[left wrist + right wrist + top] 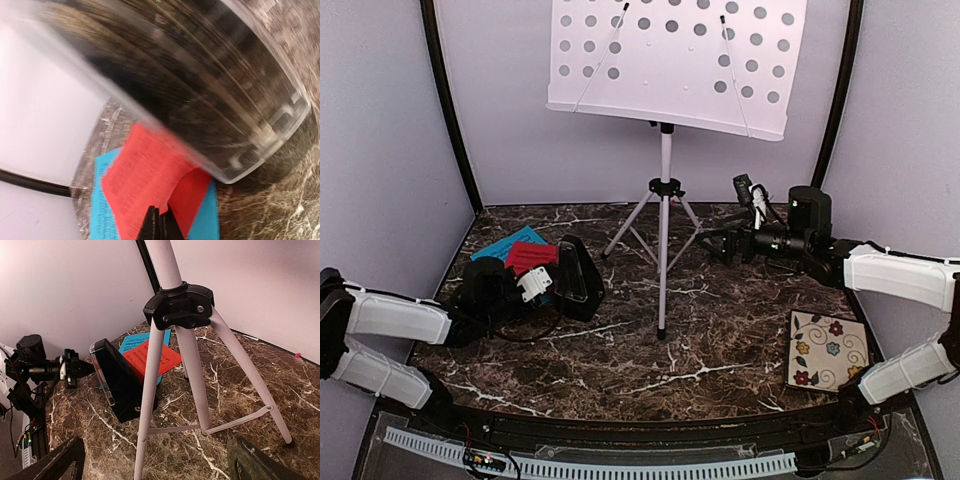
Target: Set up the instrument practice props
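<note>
The white tripod music stand (665,190) stands at the back middle, its perforated desk (670,60) up top. My left gripper (159,226) is shut on the near edge of the red page (145,175), which is lifted and curled over the cyan-blue page (205,225). The black metronome with its clear cover (200,90) lies right beside it, blurred. In the top view the left gripper (542,270) sits between the red page (528,256) and the metronome (578,276). My right gripper (155,452) is open and empty, facing the stand's legs (150,390).
A floral square tile (828,350) lies at the front right on the dark marble table (720,330). Pale walls close the back and sides. The stand's three legs (661,290) spread across the table's middle. The right gripper (725,245) hovers just right of them.
</note>
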### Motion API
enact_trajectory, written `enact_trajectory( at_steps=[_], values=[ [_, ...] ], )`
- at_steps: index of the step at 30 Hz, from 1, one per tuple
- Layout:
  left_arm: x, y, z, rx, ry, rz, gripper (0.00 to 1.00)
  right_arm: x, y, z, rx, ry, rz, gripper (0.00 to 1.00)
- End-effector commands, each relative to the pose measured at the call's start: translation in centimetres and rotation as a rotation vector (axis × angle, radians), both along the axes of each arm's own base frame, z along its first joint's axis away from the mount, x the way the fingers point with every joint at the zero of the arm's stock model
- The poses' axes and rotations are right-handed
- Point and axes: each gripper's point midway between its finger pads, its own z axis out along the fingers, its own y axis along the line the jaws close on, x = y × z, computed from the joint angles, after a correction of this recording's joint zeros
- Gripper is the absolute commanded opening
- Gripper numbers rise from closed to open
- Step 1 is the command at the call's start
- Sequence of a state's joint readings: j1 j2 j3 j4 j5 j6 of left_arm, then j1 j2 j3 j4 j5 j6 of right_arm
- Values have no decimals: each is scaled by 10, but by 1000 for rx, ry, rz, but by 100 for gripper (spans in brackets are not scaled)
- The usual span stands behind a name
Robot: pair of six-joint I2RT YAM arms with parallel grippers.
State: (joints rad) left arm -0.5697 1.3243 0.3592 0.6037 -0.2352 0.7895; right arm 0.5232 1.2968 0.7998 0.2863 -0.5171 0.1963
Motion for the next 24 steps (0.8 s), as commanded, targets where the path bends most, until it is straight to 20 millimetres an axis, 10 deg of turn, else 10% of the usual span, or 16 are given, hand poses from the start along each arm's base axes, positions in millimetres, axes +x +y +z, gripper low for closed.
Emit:
enact_trajectory(
  at_steps=[1, 12, 24],
  values=[
    [-3, 14, 49, -105, -58, 96, 0, -1, -1, 14, 25, -25, 5, 100],
    [-4, 42, 146, -387, -101, 332, 0, -6, -4, 24, 30, -39, -1, 100],
    [-4, 29, 187, -565, 13, 348, 0, -5, 1, 33, 37, -49, 3, 100]
  ],
)
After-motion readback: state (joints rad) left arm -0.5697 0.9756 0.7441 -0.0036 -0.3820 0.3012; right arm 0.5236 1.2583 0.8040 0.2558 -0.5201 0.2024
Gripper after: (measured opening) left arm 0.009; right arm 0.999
